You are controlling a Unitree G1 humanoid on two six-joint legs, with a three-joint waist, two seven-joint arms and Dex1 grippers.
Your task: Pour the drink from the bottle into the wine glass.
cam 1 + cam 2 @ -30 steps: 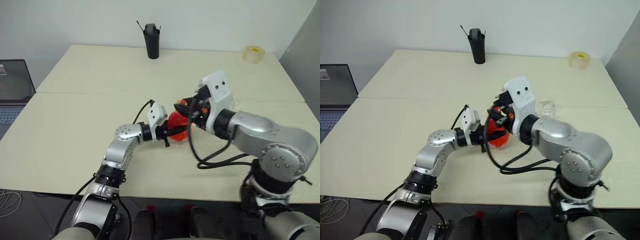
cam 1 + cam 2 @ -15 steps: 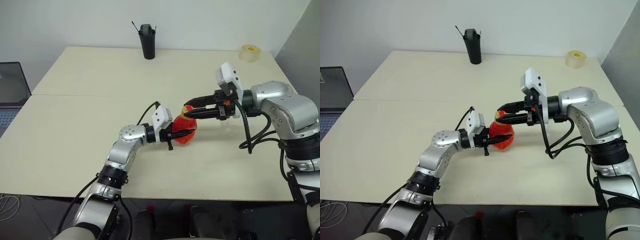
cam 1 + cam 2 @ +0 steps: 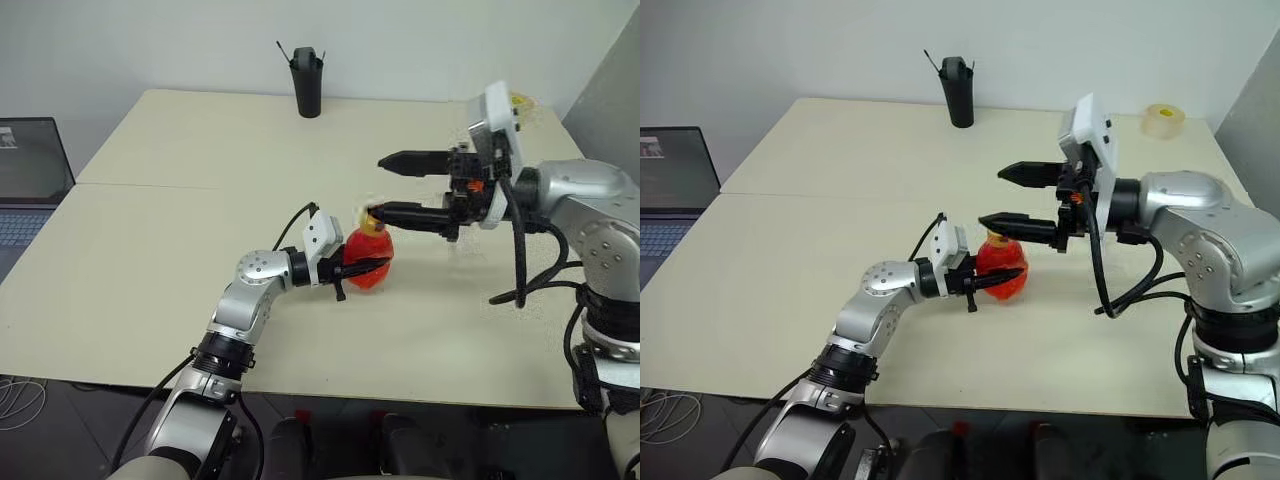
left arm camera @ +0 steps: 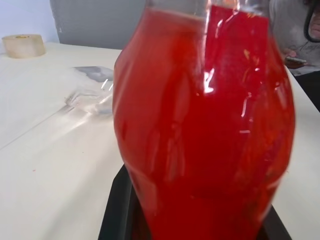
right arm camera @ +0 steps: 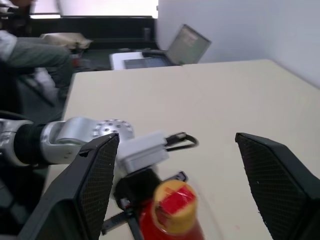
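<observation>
The bottle (image 3: 369, 266), small, clear and full of the red drink (image 4: 200, 125), stands upright on the table with its yellow cap (image 5: 172, 206) on. My left gripper (image 3: 358, 268) is shut on its body from the left side. My right gripper (image 3: 394, 187) stands open and level, just above and to the right of the cap; its lower finger (image 3: 405, 213) is close beside the cap and the upper one is well above it. The wine glass (image 4: 91, 94) shows as a blurred clear shape on the table beyond the bottle.
A tall black holder (image 3: 307, 80) stands at the table's far edge. A roll of tape (image 3: 1163, 120) lies at the far right corner. A laptop (image 3: 30, 170) sits off the table's left side. A seam (image 3: 180, 187) crosses the tabletop.
My right gripper was shut at the bottle's cap; it has opened wide, risen and drawn back to the right. The left gripper and bottle stayed put.
</observation>
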